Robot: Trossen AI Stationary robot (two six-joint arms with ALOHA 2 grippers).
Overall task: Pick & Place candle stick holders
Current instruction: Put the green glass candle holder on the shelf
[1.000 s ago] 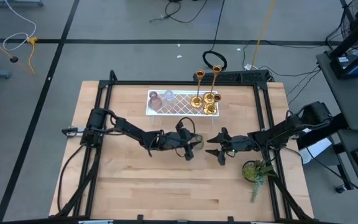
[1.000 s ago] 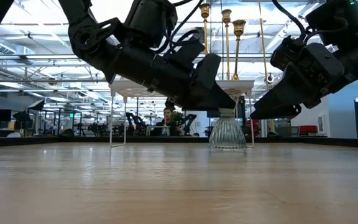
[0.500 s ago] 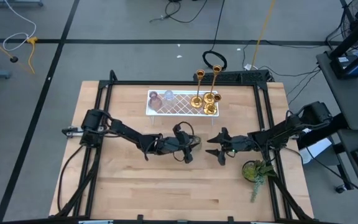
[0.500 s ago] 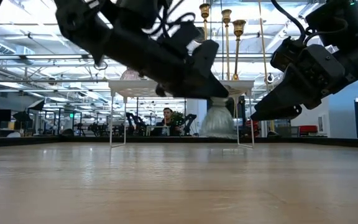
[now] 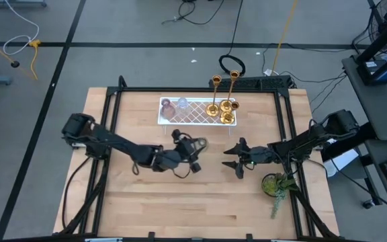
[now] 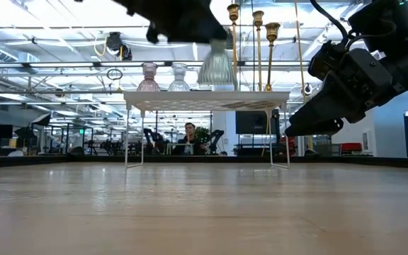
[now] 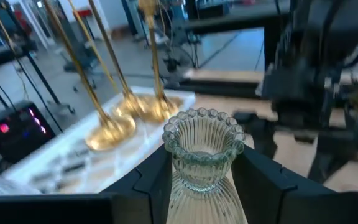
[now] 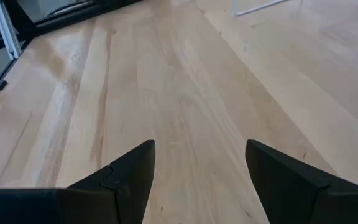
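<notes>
A: Where is the ribbed green-tinted glass cup?

B: Pinched between the jaws of the left gripper, around the middle of the high view, just below the white tray with the brown lattice pattern. In the low view the cup hangs near the top centre, clear of the wooden tabletop and about level with the tray's top.

A: Which way does it point?

B: Its long axis stands close to upright: beaded rim up in the left wrist view, wider flared base down in the low view.

A: What does one view add over another?

B: The low view shows the small pink glass cup and the small clear glass cup side by side on the tray, with the three shiny gold candlesticks rising at its right end. The left wrist view shows the gold round bases behind the held cup.

A: And the other arm?

B: The right gripper hovers right of centre, its jaws spread over bare wood, beside the green leafy plant.
</notes>
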